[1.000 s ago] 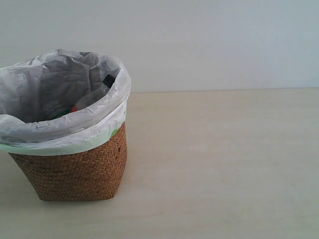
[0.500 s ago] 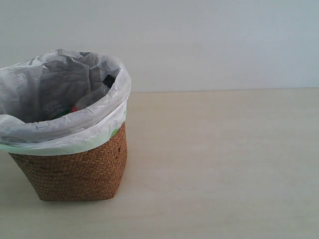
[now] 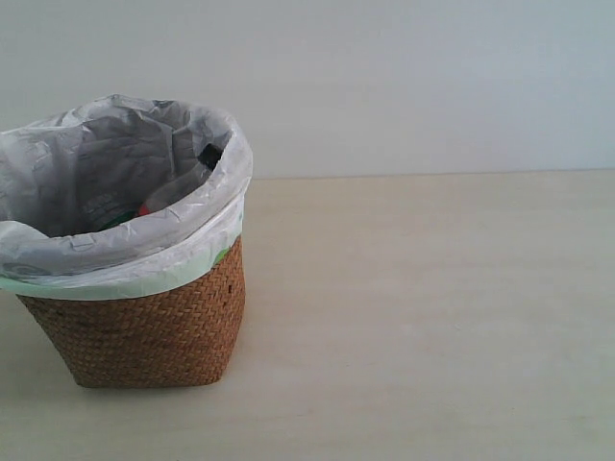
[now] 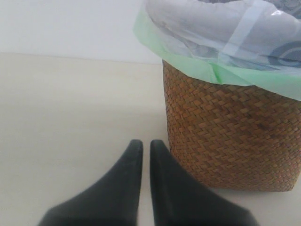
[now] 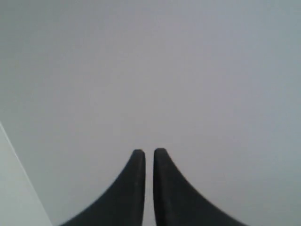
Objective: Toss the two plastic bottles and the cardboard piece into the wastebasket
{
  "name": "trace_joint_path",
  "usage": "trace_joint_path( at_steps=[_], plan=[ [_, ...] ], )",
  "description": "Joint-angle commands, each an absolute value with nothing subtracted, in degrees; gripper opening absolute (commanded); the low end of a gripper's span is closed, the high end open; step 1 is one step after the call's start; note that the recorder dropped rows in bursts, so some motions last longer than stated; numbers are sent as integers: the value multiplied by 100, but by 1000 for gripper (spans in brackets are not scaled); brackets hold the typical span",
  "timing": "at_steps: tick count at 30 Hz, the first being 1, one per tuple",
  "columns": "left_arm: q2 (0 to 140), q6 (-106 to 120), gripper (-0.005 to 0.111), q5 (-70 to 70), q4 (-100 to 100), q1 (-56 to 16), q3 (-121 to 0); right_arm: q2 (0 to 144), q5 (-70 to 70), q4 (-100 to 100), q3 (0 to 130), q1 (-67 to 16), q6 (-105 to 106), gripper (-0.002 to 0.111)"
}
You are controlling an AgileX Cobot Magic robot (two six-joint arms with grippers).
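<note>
- The wastebasket [image 3: 144, 331] stands at the left of the exterior frame on the worktop [image 3: 432, 317], with a white bag [image 3: 125, 259] folded over its rim.
- Inside it, a black-capped bottle [image 3: 187, 178] leans against the right inner wall, cap uppermost.
- Left pincer [image 4: 146, 148]: tips almost together, gripping nothing, low over the worktop just beside the wastebasket's woven wall.
- Right pincer [image 5: 149, 155]: tips nearly closed, empty, facing a blank grey surface.

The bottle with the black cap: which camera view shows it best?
The exterior view: it looks over the basket rim, so the bottle shows its cap and clear neck inside the bag. The left wrist view shows only the basket's woven wall and bag edge; the right wrist view shows neither.
</note>
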State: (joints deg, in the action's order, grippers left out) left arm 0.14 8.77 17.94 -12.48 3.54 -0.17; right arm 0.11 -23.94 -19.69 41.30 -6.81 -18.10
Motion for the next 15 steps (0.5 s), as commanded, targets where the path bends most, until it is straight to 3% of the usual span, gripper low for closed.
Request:
trace_joint_path(
  at_steps=[1, 7, 15],
  plan=[
    [0, 827, 6, 1779, -1237, 373, 0, 0, -646, -1701, 3258, -638, -1793, 3],
    [0, 827, 6, 1779, -1237, 373, 0, 0, 645, -730, 1974, -638, -1793, 3],
    [0, 827, 6, 1779, -1237, 373, 0, 0, 808, -314, 388, -638, -1793, 3]
  ],
)
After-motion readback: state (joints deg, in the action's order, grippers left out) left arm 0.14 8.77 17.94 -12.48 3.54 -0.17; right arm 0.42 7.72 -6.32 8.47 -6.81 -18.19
